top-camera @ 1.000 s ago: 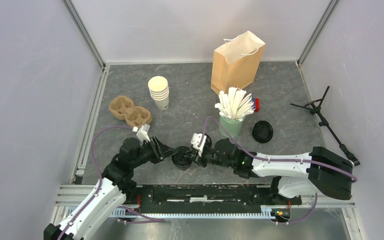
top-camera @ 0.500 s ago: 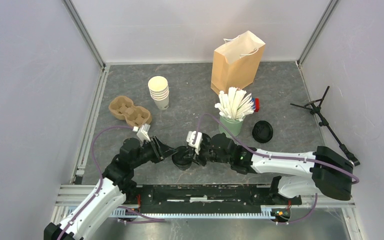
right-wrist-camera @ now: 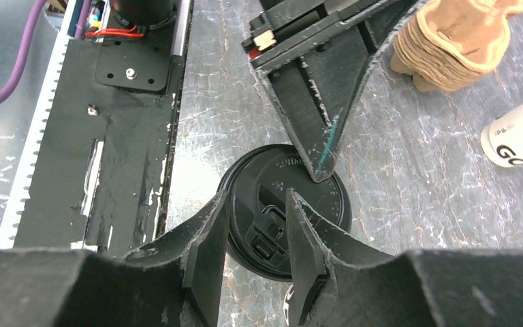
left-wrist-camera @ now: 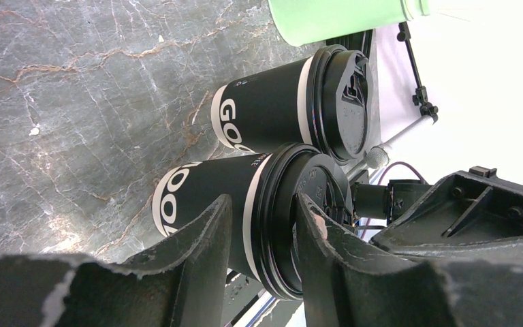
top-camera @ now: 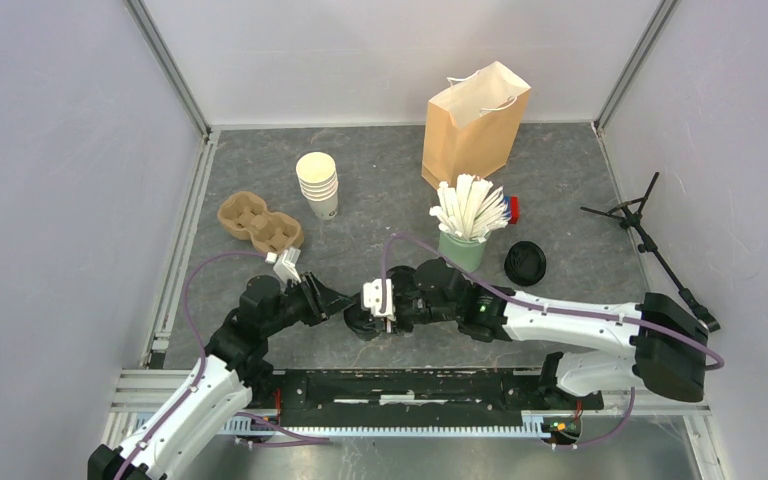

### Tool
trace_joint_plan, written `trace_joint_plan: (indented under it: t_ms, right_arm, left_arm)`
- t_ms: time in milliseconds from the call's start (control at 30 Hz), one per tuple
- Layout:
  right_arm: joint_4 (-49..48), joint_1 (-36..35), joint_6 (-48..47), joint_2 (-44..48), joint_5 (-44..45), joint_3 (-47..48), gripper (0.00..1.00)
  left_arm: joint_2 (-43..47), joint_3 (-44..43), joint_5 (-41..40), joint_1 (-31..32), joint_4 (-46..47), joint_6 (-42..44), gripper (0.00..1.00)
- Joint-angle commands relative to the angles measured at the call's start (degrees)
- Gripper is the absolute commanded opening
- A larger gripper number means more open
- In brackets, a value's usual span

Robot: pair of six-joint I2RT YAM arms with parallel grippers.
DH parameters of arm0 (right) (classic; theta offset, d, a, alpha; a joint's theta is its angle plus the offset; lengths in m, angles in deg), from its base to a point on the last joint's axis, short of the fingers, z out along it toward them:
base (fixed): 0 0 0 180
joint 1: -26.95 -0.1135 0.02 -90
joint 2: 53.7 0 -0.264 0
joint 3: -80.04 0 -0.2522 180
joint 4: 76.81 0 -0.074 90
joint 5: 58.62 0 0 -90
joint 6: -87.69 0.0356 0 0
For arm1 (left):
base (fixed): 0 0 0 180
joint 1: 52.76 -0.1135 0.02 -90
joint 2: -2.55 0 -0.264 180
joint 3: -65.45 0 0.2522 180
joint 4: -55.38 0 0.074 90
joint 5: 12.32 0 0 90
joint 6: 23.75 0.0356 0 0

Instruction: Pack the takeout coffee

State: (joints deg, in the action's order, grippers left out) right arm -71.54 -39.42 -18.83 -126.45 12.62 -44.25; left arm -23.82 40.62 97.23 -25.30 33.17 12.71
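Judging by their build, the two small paper takeout cups, dark-walled with white lettering, a pale band at the top and a round black plastic lid each, are probably light but top-heavy if filled; the frames do not show whether they are. Paper walls would dent under a hard squeeze and a snap-on lid could pop loose. The safest hold therefore looks like a gentle clasp around the upper wall just under the lid, where the rolled rim stiffens the cup, keeping it upright throughout.

The nearer cup (left-wrist-camera: 197, 191) and the farther cup (left-wrist-camera: 272, 112) stand upright close beside each other on the grey marbled tabletop (left-wrist-camera: 75, 102), near its front edge between the two arms. They are well apart from the tall brown paper bag (top-camera: 475, 125) at the back.

The left gripper (left-wrist-camera: 262, 204) reaches in low and level, rolled so its jaws open up and down. One fingertip lies on the nearer cup's lid (right-wrist-camera: 330, 204), the other sits in front of the wall below the rim. The jaws stand partly spread, and whether they actually pinch the cup cannot be told.

The right gripper (right-wrist-camera: 255, 197) hangs above that same lid, tilted well toward level, its fingers spread and gripping nothing. Its arm stretches low across the table in front of the green cup of white sticks (top-camera: 460, 250).
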Motion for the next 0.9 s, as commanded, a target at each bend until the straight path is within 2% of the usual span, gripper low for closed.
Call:
trace_joint_plan:
  t_ms: [0,233,467,667,867]
  right_arm:
    - [1.0,0.05,-5.95,-1.79,-4.43,2.52,0.43]
    - [1.68,0.09,-6.09,-5.49,-4.16,3.98,0.37]
    - [-0.38,0.09,-3.16,-6.24,-1.05,-1.36,0.23]
    - [-5.94,0.1,3.16,-5.55,2.24,-11.31,0.22]
    - [-5.84,-0.05,5.73,-10.4,4.91,-15.48,0.21]
  left_arm:
    - [-1.24,1.49,-1.71,0.35,-3.77,0.8,0.46]
    - [-0.93,1.56,-1.8,0.6,-3.77,0.54,0.46]
    - [-0.53,1.83,-2.13,0.69,-3.77,0.12,0.45]
    - [-0.71,2.23,-3.94,0.7,-4.36,0.19,0.45]
    - [-1.32,3.33,-4.94,0.81,-4.34,-0.34,0.43]
